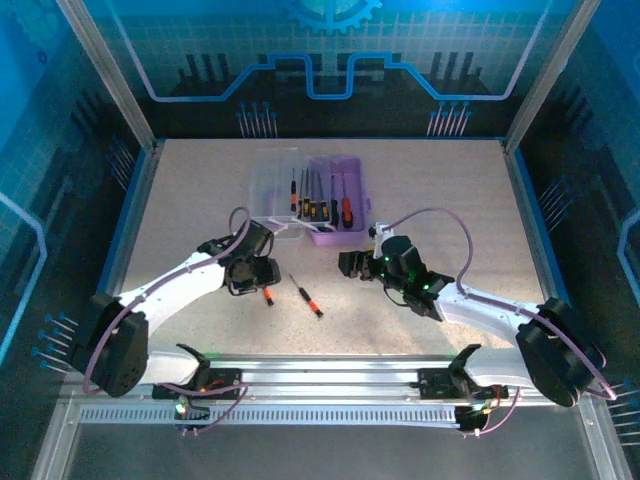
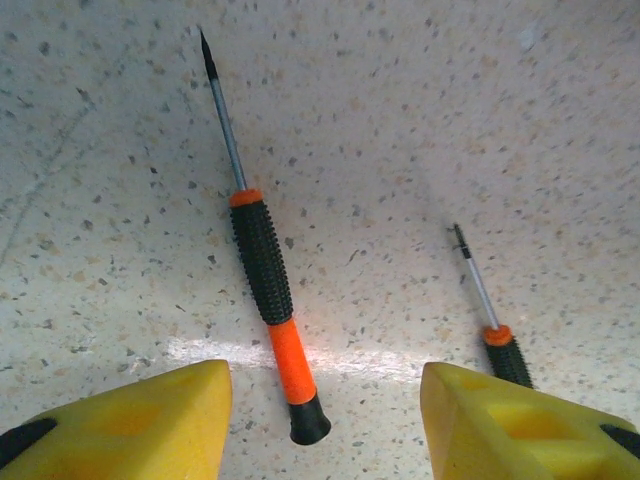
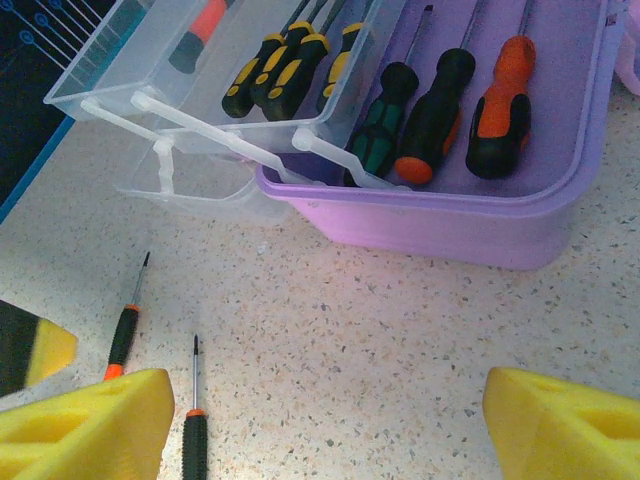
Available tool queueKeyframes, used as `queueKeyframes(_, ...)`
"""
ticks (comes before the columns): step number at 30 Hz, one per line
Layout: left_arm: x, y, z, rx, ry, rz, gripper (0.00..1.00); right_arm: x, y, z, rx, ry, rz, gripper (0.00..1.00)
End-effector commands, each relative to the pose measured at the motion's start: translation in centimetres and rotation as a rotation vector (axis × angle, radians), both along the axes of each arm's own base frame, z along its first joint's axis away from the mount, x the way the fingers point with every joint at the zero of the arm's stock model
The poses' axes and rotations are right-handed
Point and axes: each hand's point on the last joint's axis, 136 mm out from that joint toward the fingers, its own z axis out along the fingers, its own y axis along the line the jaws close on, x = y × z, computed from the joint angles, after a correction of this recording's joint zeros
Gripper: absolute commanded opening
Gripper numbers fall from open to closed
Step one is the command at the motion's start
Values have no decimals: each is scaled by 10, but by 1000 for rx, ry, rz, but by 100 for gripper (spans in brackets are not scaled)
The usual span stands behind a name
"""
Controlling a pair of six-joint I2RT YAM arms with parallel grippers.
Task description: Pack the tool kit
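Short of case (image 3: 450,235) rim, screwdriver (image 1: 306,297), bare tabletop (image 1: 200,190)

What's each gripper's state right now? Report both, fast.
Left gripper: open, holding nothing, straddling the butt end of an orange-black screwdriver.
Right gripper: open, holding nothing.

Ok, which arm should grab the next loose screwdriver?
Left. The left gripper hovers open over an orange-black screwdriver, with the handle between its fingers. The right gripper faces the purple case instead.
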Motion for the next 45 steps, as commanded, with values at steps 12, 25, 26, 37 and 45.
queueKeyframes(12, -7, 17, -41, 126, 71, 26, 40, 2, 7, 2, 10, -8, 4, 81)
queueKeyframes(25, -3, 21, -56, 171, 81, 0, 21, -8, 33, 9, 93, -3, 140, 82)
queueKeyframes(26, -3, 21, -54, 172, 73, -1, 20, -11, 40, 10, 110, 5, 177, 81)
queueKeyframes(37, 4, 24, -14, 150, -40, 6, 16, -7, 31, 8, 83, -9, 133, 81)
queueKeyframes(45, 7, 24, 28, 118, -131, -2, 16, -5, 31, 1, 69, 21, 118, 81)
